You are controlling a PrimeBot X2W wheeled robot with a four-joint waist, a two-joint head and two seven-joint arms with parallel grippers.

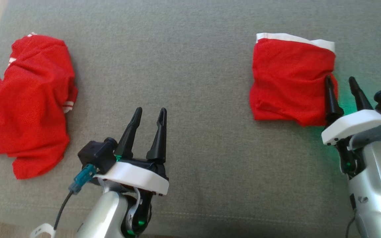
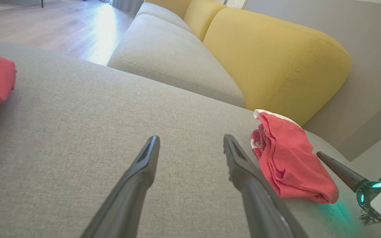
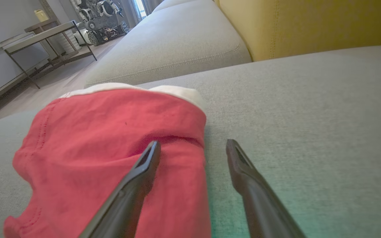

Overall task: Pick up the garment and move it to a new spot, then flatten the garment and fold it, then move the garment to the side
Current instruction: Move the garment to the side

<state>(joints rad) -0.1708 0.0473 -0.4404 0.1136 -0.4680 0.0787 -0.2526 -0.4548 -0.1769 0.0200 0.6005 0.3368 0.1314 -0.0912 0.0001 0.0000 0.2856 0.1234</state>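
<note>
Since folded garment [image 1: 289, 82] lies squared at upper right of head view, white band along far edge, fold step looks done; likely parked aside. Right gripper [image 1: 340, 78] jaws apart, straddling garment's right edge: one finger over red cloth, other over bare couch [image 1: 193, 66]; nothing held. Left gripper [image 1: 150, 110] jaws apart, lower centre, over bare couch, empty. Crumpled garment [image 1: 28, 105] heaped at far left, well apart, probably next in line.

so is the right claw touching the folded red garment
Cannot tell. Right wrist view: one finger of the right claw overlaps the folded red garment, but its height is unclear.
</note>
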